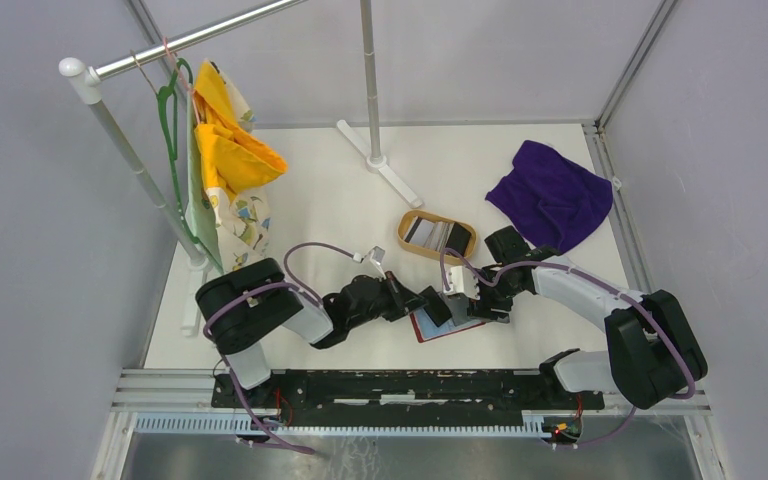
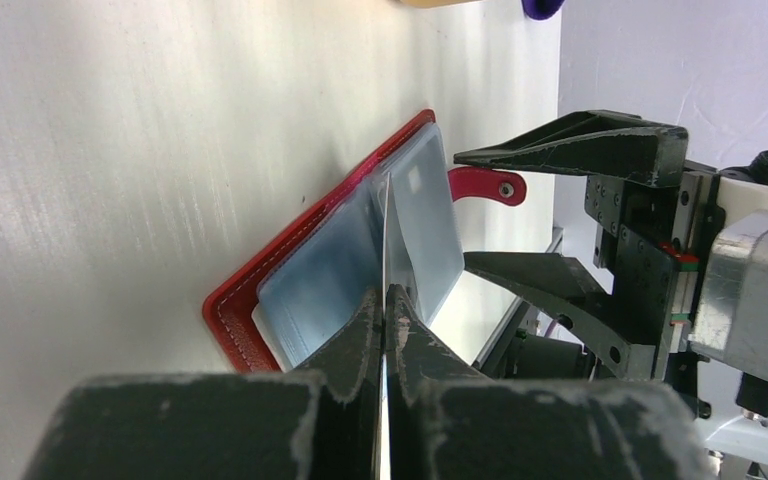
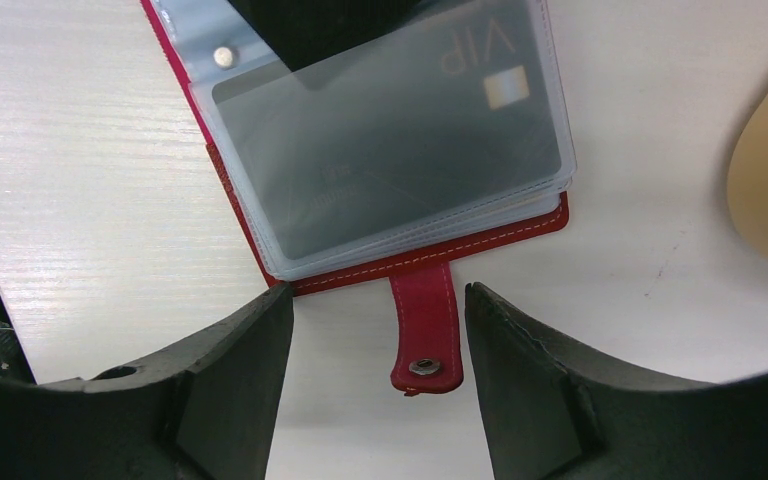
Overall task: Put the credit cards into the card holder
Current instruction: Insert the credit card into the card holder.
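Left hand [image 2: 386,310]: closed on a thin sheet [image 2: 386,240] standing edge-on in the holder [image 2: 235,320]. Right hand [image 3: 377,297]: open, straddling the holder's tab [image 3: 425,320] on the worktop [image 3: 80,150].

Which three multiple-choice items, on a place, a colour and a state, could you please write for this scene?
1. Where does the card holder lie? A on the table, on the robot's side of the wooden tray; B inside that tray; C hanging from the rail.
2. What colour is the cloth? A green; B purple; C white.
3. How does the right gripper stand? A shut on a card; B shut on the cloth; C open.
Answers: 1 A, the top view shows it on bare table before the tray. 2 B, the crumpled cloth is purple. 3 C, its fingers stand apart on either side of the snap tab.
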You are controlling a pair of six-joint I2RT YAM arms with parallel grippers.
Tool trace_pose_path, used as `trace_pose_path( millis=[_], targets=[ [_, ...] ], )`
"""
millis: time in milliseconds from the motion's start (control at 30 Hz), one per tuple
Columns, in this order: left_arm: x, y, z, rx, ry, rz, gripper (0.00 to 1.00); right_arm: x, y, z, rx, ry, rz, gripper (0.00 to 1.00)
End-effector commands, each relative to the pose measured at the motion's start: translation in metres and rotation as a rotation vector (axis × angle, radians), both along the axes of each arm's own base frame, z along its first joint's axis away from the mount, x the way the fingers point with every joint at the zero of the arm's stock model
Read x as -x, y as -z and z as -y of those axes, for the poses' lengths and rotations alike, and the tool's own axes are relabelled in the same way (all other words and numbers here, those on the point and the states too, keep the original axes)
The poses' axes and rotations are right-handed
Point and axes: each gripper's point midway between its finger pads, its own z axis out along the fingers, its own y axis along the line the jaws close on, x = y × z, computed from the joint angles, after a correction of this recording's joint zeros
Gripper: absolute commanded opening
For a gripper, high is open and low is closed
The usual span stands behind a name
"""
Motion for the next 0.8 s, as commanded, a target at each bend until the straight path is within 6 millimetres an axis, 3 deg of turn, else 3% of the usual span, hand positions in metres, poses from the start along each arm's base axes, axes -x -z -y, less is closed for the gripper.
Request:
trace_pose_path(
  millis=[0, 767],
  targets=[
    [0.002, -0.002, 0.012, 0.016, 0.038, 0.031, 0.02, 0.007, 0.006, 0.007, 0.034, -0.008, -0.031, 0.69],
    [0.017, 0.014, 0.02, 0.023, 0.054, -0.111, 0.02, 0.007, 0.006, 0.007, 0.033, -0.013, -0.031, 0.69]
  ],
)
